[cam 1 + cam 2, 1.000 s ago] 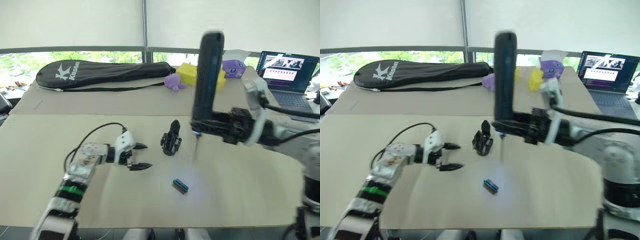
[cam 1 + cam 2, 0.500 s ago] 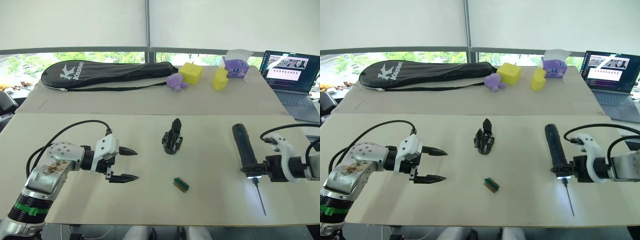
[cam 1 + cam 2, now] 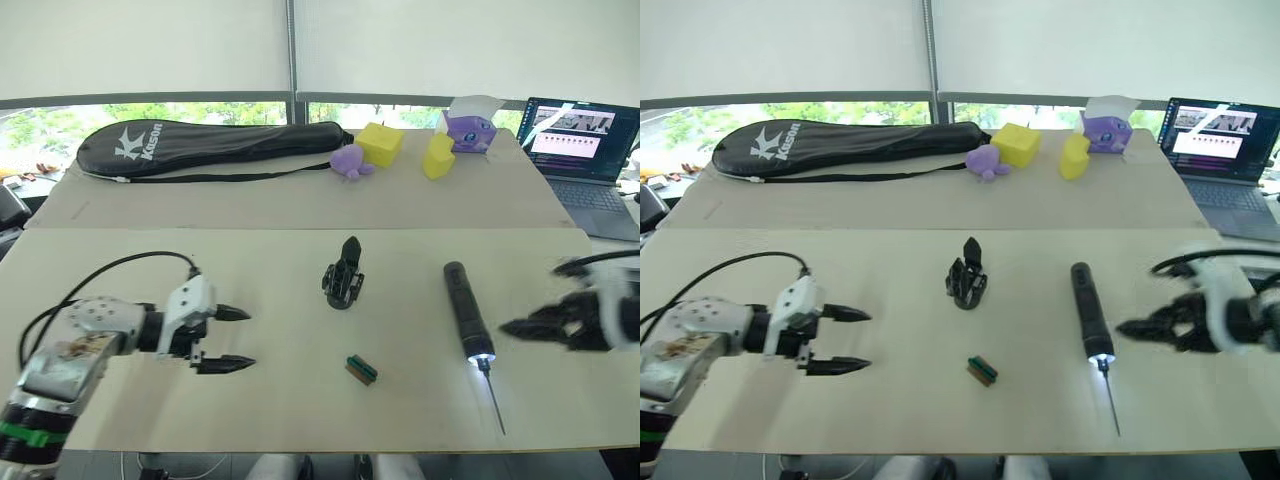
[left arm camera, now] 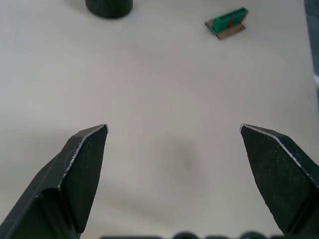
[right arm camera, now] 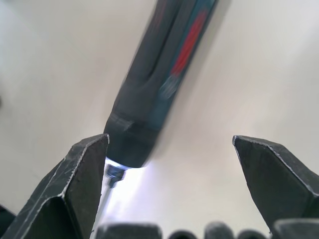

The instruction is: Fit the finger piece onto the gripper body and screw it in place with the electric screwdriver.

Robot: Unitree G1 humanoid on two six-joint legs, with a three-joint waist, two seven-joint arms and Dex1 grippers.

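Note:
The gripper body [image 3: 343, 281] stands upright at the table's middle, one pointed black finger sticking up. I cannot tell a separate finger piece apart from it. To its right the electric screwdriver [image 3: 466, 317] lies flat, its tip light on and its thin bit [image 3: 493, 404] pointing toward the front edge. My right gripper [image 3: 512, 327] hovers open just right of the screwdriver, apart from it; in the right wrist view the screwdriver [image 5: 161, 84] lies ahead of the spread fingers [image 5: 82, 179]. At the front left my left gripper [image 3: 246, 339] is open and empty.
A small green-and-brown block [image 3: 361, 370] lies in front of the gripper body. On the far table are a black racket bag [image 3: 210, 145], yellow blocks [image 3: 381, 144], purple toys [image 3: 349, 162] and a laptop [image 3: 578, 150] at the far right.
My right gripper carried the screwdriver away from the gripper body, laid it down on the table, let go and drew back to the right. The left gripper pulled back slightly to the left.

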